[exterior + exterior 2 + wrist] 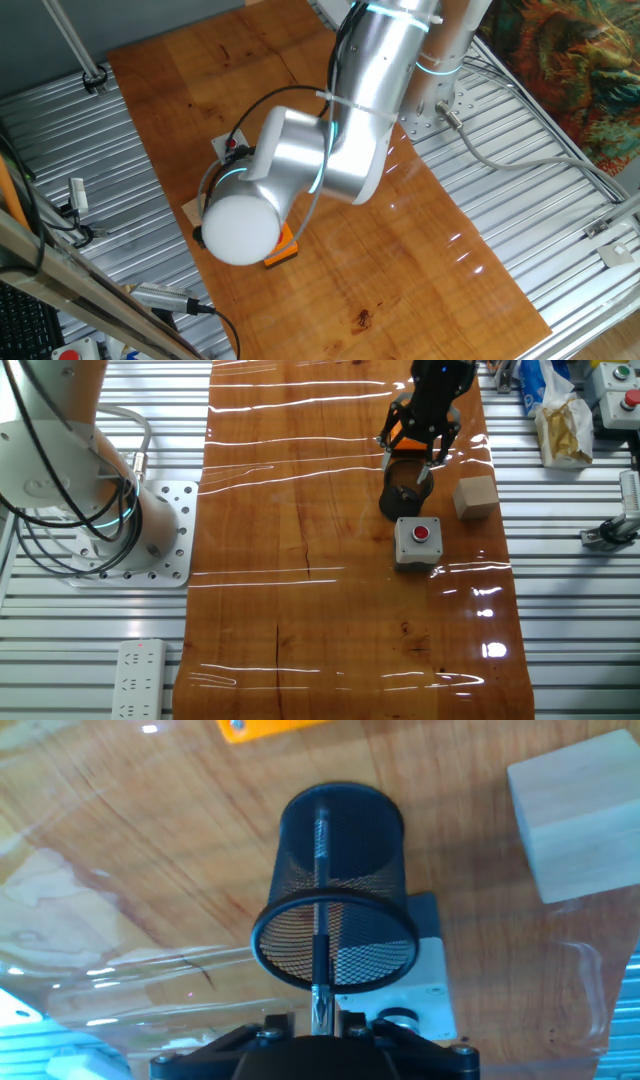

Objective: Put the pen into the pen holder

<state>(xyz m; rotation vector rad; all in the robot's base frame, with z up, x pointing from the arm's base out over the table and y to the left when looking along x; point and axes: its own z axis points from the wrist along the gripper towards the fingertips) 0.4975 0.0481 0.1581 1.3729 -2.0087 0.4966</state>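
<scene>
Gripper (424, 452) hangs directly above the pen holder (402, 490), its 2 fingers open around the pen's upper end. In the hand view the pen runs straight down through the mouth of the black mesh cup, its lower part already inside. Just near of the cup sits the grey box (417, 542) with a red button; the wooden block (476, 497) stands right of it, and the orange box (268, 728) lies just beyond.
</scene>
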